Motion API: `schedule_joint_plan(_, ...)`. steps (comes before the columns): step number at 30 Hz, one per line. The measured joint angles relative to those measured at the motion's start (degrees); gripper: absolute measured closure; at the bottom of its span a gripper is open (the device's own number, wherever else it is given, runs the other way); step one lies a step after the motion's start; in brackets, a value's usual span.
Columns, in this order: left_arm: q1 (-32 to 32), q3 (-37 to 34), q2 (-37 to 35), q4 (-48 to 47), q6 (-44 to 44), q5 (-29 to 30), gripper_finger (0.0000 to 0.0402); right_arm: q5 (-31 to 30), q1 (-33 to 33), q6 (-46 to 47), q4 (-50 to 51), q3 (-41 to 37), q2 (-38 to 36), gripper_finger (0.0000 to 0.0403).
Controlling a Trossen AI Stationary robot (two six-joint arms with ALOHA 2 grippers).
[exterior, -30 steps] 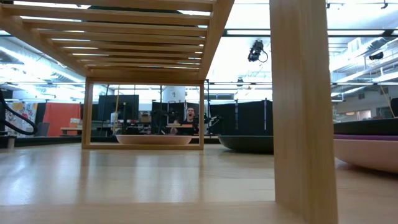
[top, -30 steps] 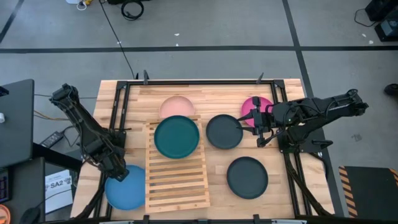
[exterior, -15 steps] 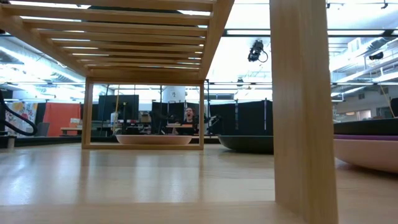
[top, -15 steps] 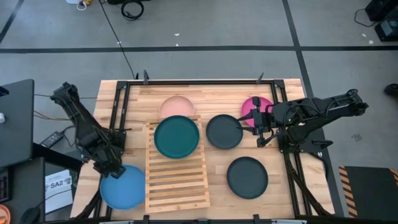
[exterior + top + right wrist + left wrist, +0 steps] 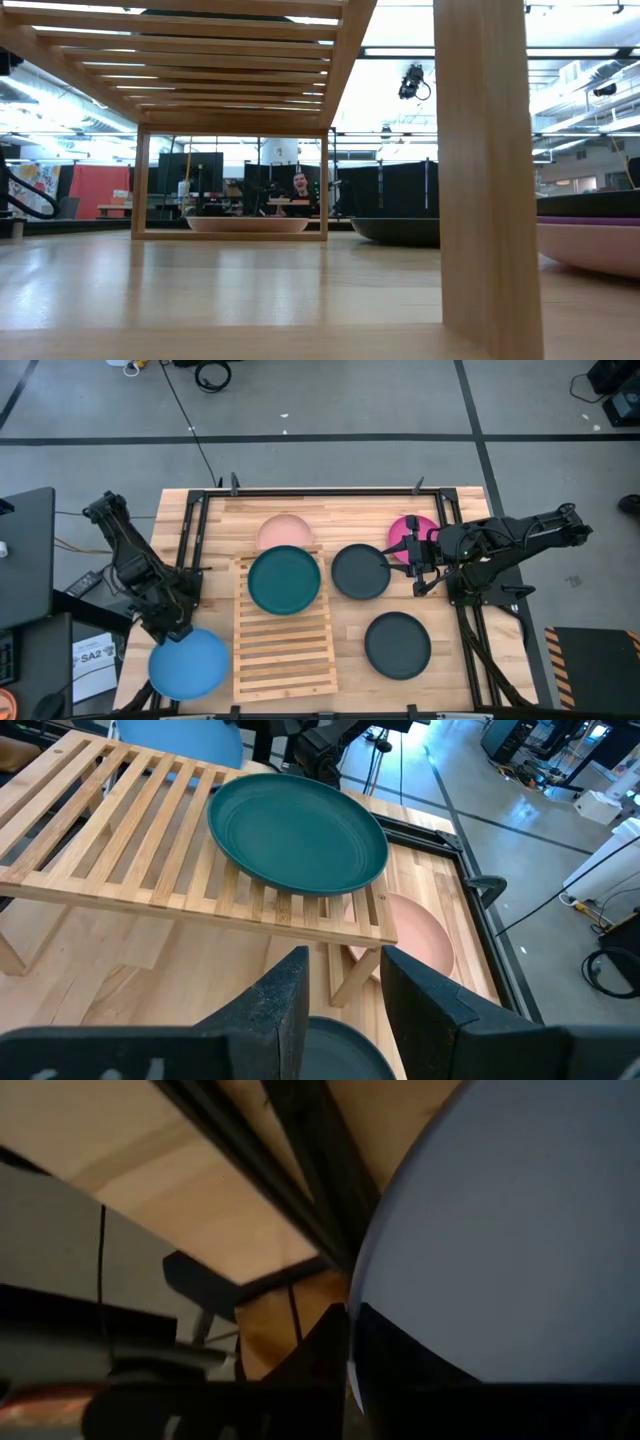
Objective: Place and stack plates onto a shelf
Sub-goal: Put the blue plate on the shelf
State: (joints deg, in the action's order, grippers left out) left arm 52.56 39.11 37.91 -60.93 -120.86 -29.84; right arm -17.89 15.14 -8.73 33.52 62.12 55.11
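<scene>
L gripper [image 5: 170, 628] is clamped on the rim of the blue plate [image 5: 190, 665] at the front-left table [image 5: 440, 660] corner; plate is over the table's left frame rail. L wrist cam: blue plate [image 5: 520, 1230] fills the upper right of the view, edge pinched at the fingers, table frame behind it.

R gripper [image 5: 415, 565] sits at the table's right, between magenta plate [image 5: 410, 532] and the dark grey plate [image 5: 360, 571] next to the shelf [image 5: 285, 645]. R wrist cam: fingers [image 5: 275, 1010] part-open w/ a gap, nothing between them.

Teal plate [image 5: 284, 580] lies flat on the shelf's far end; rest of the slats bare. Pink plate [image 5: 286, 532] is on the table behind the shelf, partly under the teal one's edge. 2nd dark plate [image 5: 398, 645] front right, well apart from the shelf.
</scene>
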Motion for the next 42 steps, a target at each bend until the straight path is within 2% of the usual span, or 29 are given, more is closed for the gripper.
schedule_joint_plan(8, -0.02, 0.02, -2.70, 0.17, 0.20, -5.89, 0.0387, 0.00, 0.00, 0.00, 0.00, -0.01, 0.00, 0.0271)
schedule_joint_plan(22, 0.11, 0.02, -5.35, 11.17, 3.45, -5.82, 0.0388, 0.00, 0.00, 0.00, 0.02, 0.00, 0.00, 0.0271)
schedule_joint_plan(25, 0.11, 0.02, -5.35, 14.12, 3.47, -2.64, 0.0388, 0.00, 0.00, 0.00, 0.02, 0.00, 0.00, 0.0271)
schedule_joint_plan(30, 0.09, 0.02, -4.95, 17.77, 3.54, 8.45, 0.0388, 0.00, 0.00, 0.00, 0.02, -0.02, 0.00, 0.0271)
schedule_joint_plan(33, 0.09, 0.02, -3.95, 20.63, 3.67, 13.14, 0.0388, 0.00, 0.00, 0.00, 0.02, 0.00, 0.00, 0.0271)
schedule_joint_plan(37, 0.05, 0.04, -1.06, 25.98, 3.80, 17.18, 0.0388, 0.00, 0.00, 0.00, 0.02, 0.00, 0.00, 0.0271)
schedule_joint_plan(42, -0.20, 0.04, 4.50, 31.22, 3.62, 18.16, 0.0388, -0.01, 0.00, -0.31, 0.02, 0.00, 0.00, 0.0271)
